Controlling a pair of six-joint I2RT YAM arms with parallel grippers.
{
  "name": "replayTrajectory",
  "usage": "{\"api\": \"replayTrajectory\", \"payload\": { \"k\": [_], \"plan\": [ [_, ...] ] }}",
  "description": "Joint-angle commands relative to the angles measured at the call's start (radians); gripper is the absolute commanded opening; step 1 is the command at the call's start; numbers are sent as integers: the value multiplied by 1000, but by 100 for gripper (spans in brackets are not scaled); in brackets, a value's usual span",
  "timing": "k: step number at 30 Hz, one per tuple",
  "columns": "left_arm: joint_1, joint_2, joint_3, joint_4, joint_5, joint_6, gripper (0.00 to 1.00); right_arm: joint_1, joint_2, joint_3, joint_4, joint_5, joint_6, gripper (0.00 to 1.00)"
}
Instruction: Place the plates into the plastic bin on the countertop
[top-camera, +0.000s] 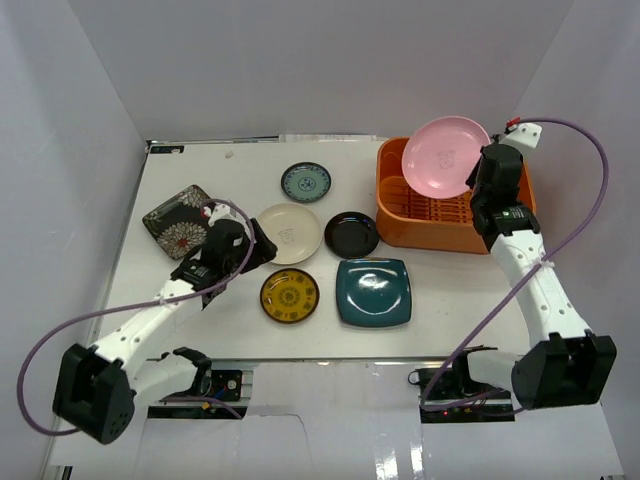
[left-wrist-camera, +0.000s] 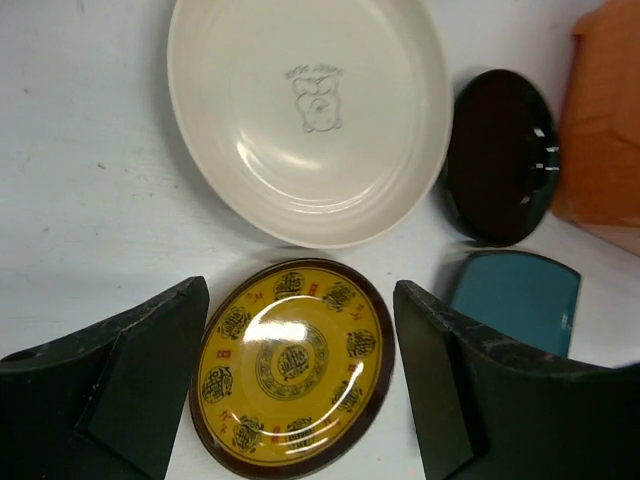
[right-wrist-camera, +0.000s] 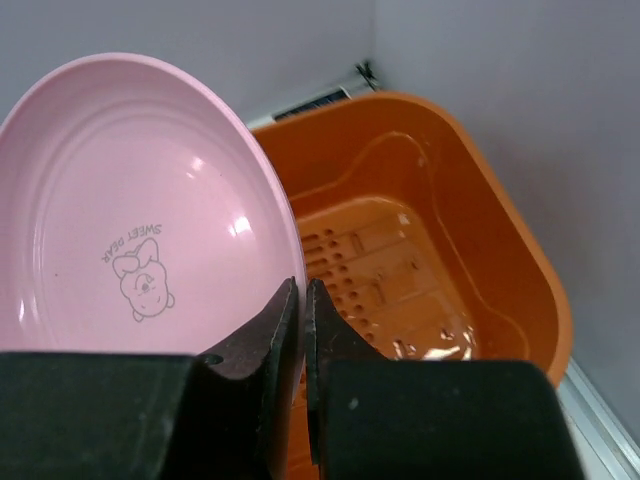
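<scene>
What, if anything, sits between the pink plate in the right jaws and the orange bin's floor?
Nothing visible. The pink plate hangs tilted over the orange bin, pinched at its rim by the right arm's jaws. The bin's visible slotted floor holds nothing.

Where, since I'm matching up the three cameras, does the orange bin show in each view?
Top external: orange bin at upper right, pink plate tilted over it.
Left wrist: only an orange corner at the right edge, beyond the black plate.
Right wrist: orange bin fills centre and right, behind the pink plate.
Shared landmarks: the pink plate ties top to right wrist; the black plate ties top to left wrist.
</scene>
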Motion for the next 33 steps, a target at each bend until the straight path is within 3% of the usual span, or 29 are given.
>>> {"api": "replayTrajectory", "payload": {
  "k": [1, 8, 9, 11, 12, 13, 16, 18, 19, 21, 25, 26, 29, 33],
  "plan": [
    [-3, 100, -14, 135, -3, -89, 85, -72, 86, -9, 0, -78, 0, 8],
    [6, 346, -17, 252, -106, -124, 82, -165, 247, 45, -6, -204, 35, 12],
    [11, 402, 1, 252, -112, -127, 80, -165, 247, 46, -6, -232, 49, 29],
    [14, 447, 12, 273, -133, -121, 74, -165, 237, 49, -20, -281, 55, 49],
    [18, 479, 14, 286, -136, -121, 69, -165, 227, 55, -34, -320, 57, 66],
    [23, 492, 12, 312, -132, -115, 65, -166, 200, 64, -48, -338, 57, 69],
    [40, 538, 34, 307, -170, -109, 48, -162, 104, 45, -57, -442, 55, 72],
    [52, 542, 32, 313, -196, -107, 22, -137, 17, 22, -54, -519, 49, 74],
    [58, 529, 29, 307, -205, -119, 1, -76, -9, -10, -51, -520, 33, 74],
    [60, 492, 23, 303, -221, -124, 0, 54, -73, -49, -43, -517, 19, 74],
    [57, 224, -60, 313, -247, -132, 0, 274, -75, -118, 11, -605, 31, 78],
    [52, 170, -72, 313, -244, -117, 0, 326, -35, -104, 11, -606, 31, 88],
    [43, -6, -110, 313, -170, -78, 0, 478, 51, -48, 5, -588, 0, 98],
    [38, -116, -126, 263, -31, -21, 0, 593, 219, 84, -22, -576, -12, 95]
  ]
}}
